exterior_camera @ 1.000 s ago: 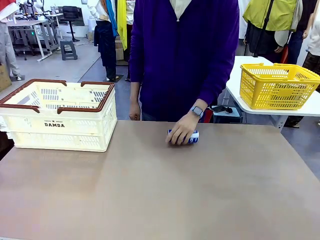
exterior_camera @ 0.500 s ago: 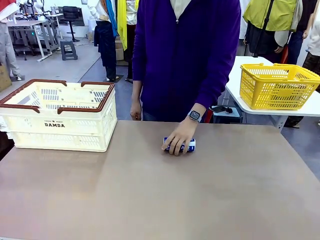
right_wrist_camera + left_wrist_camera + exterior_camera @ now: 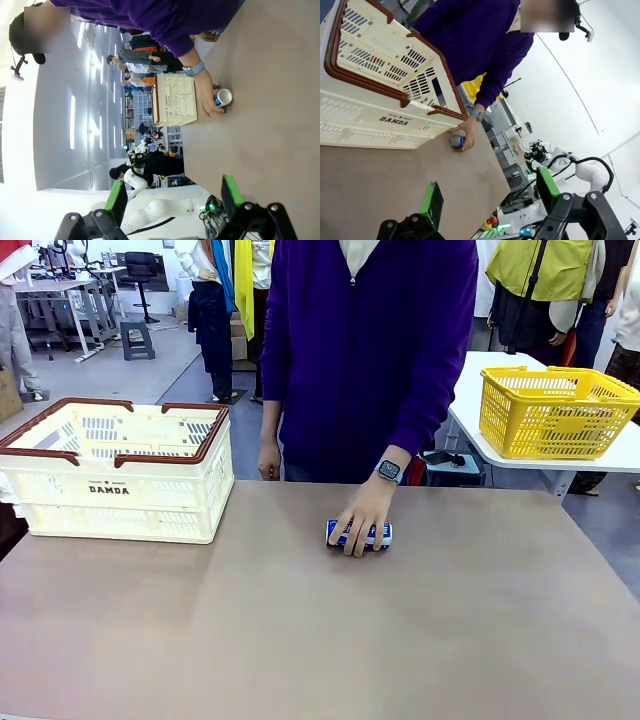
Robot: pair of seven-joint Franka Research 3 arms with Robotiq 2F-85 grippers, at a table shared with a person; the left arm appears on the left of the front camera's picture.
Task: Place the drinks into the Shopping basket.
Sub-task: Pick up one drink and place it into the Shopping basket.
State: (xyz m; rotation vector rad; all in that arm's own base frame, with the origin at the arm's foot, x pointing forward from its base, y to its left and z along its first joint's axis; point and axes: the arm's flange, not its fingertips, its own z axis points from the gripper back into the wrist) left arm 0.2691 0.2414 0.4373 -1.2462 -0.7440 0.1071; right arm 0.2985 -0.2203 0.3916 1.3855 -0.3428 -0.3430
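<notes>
Front: person in purple top standing at far side of table, one hand resting on a blue & white can. Can is lying on its side near the far edge, about mid-table. Watch showing on that wrist. Shopping basket sitting upright at the table's far left, DAMDA side facing the camera, well apart from the can. Yellow basket sitting on a separate white table, back right.

Left wrist: left gripper hanging above bare tabletop, green-padded fingers standing wide apart, gripping nothing. Shopping basket looming upper left, w/ can & hand just past its corner.

Right wrist: pic is rolled sideways. Right gripper hovering over the table, fingers spread wide, gripping nothing. Can's round end is facing this camera, hand lying over it. Prob. a drink can, print too small to read. Shopping basket lying beyond the hand.
</notes>
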